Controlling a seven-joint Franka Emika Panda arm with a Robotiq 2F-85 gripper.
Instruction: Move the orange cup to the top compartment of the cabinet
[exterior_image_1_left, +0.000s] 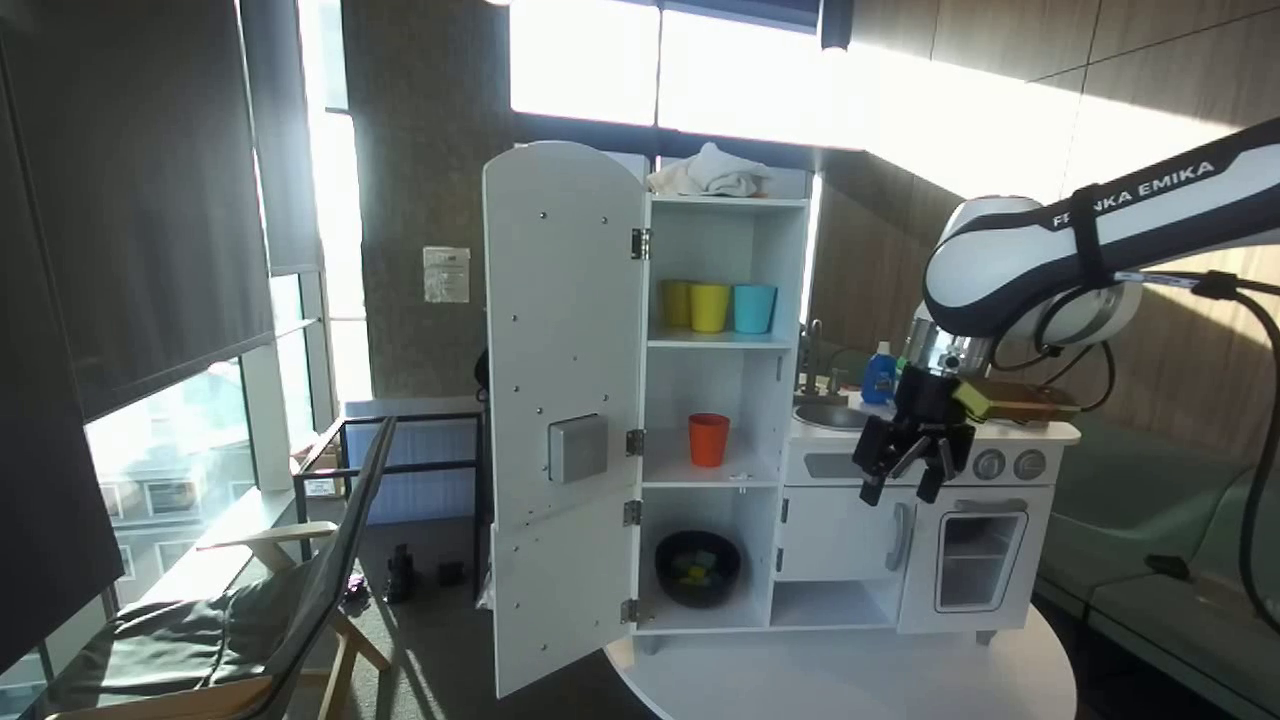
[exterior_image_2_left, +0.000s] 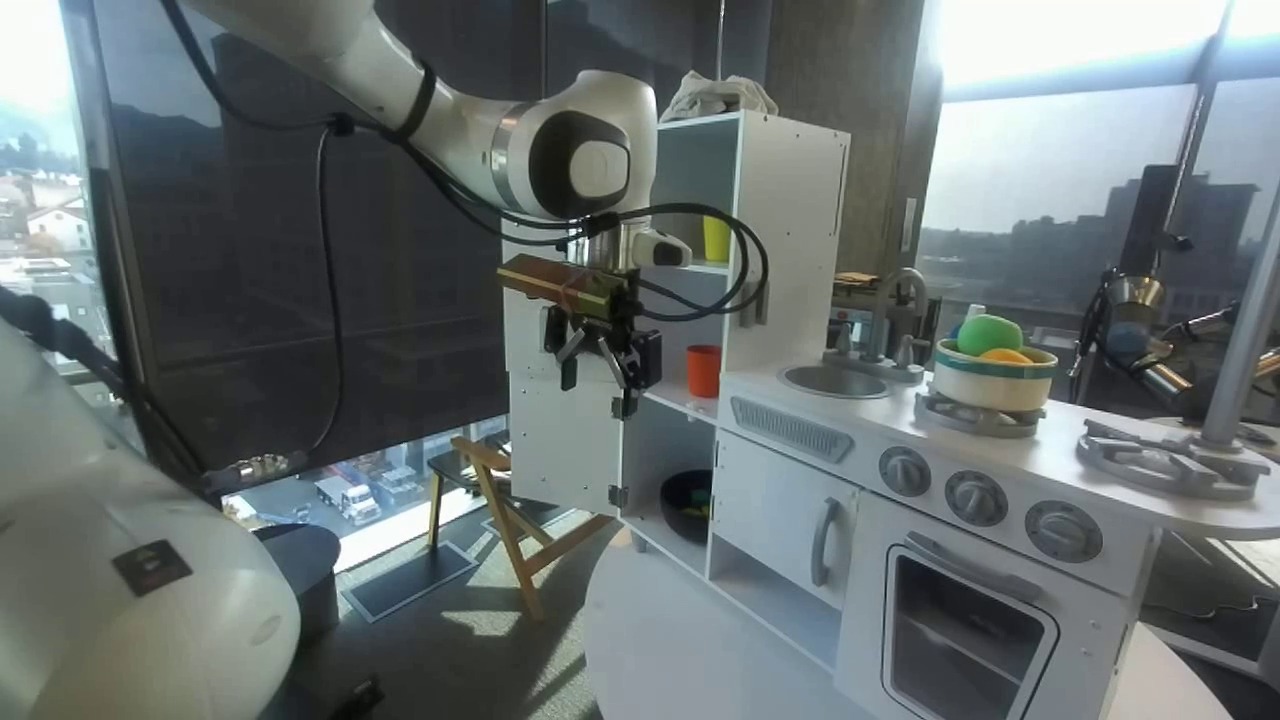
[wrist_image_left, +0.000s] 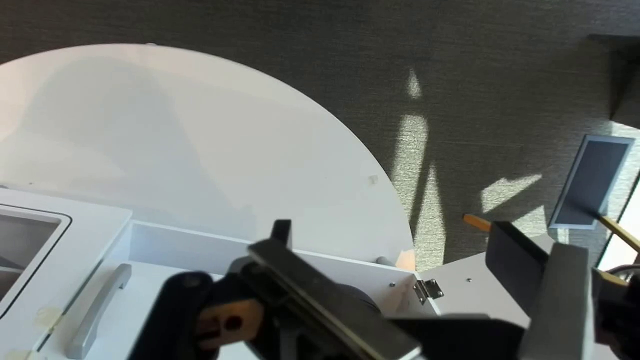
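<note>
Gripper (exterior_image_1_left: 902, 488) pts down, outside the cabinet (exterior_image_2_left: 795, 190); fingers (wrist_image_left: 557, 305) spread wide, nothing gripped btwn them. The orange cup (exterior_image_1_left: 709, 441) stands upright in the middle cubby (exterior_image_1_left: 700, 385), approx. level w/ the fingers, well to their L as seen in an exterior view. Also seen in an exterior view, just R of the fingers: same cup (exterior_image_2_left: 703, 371), exact depth gap can't tell. Top compartment (exterior_image_1_left: 700, 235) sits up & L of the fingers in an exterior view, w/ 2 yellow cups (exterior_image_1_left: 709, 308) & a teal cup (exterior_image_1_left: 754, 309) standing inside. Bottom cubby (exterior_image_1_left: 755, 520), lower than the fingers, has a black bowl (exterior_image_1_left: 700, 598) w/ coloured bits (exterior_image_1_left: 697, 568) in it, too small to ID. Cabinet door (exterior_image_1_left: 565, 330) stands open, farther L of the fingers than the cup, w/ a grey box (exterior_image_1_left: 578, 448) on it. Whitish cloth (exterior_image_1_left: 715, 175) lies atop the cabinet, well above finger ht. Stove unit (exterior_image_2_left: 780, 510) is R of & below the fingers in an exterior view; far R of them, on a burner (exterior_image_2_left: 975, 425), a green-rimmed pot (exterior_image_2_left: 985, 388) holds a green ball (exterior_image_2_left: 990, 335) & an orange round thing (exterior_image_2_left: 1006, 356). Blue bottle (exterior_image_1_left: 880, 374) shows just above the fingers in an exterior view. Wrist view: door hinge (wrist_image_left: 428, 291) shows in the gap btwn the fingers; round white table (wrist_image_left: 250, 125) spreads lower than them, top L of pic; dark floor (wrist_image_left: 350, 30) past its edge.
</note>
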